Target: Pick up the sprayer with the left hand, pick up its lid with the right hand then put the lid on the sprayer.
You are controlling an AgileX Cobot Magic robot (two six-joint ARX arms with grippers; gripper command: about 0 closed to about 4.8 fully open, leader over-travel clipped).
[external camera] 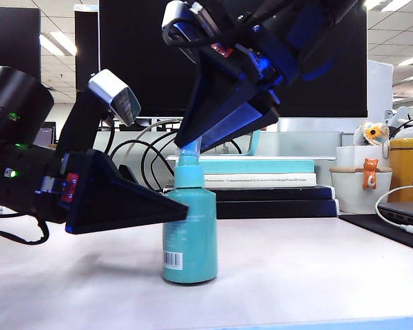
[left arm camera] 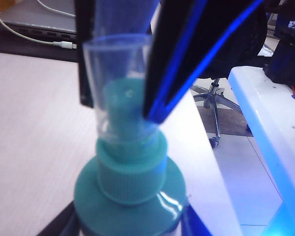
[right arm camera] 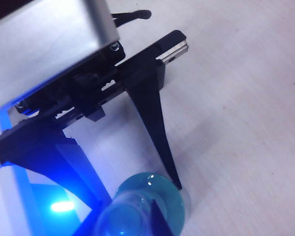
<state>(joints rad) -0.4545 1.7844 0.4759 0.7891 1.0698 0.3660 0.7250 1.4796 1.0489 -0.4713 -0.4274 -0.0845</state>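
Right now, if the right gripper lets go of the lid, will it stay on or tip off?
Probably stays: in the left wrist view the lid already sits over the nozzle of the sprayer. It looks thin, clear and light, so a nudge could tilt it. The right gripper pinches it; the left gripper steadies the bottle, limiting tipping.

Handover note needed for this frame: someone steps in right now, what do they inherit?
Left gripper: shut on the teal plastic cylindrical sprayer bottle, which stands upright on the white table.
Right gripper: above the bottle, shut on the small clear plastic lid.
Done: both items grasped; the lid is lowered over the lighter teal nozzle.
Left: whether the lid is fully seated cannot be told; likely press it home, then release it.
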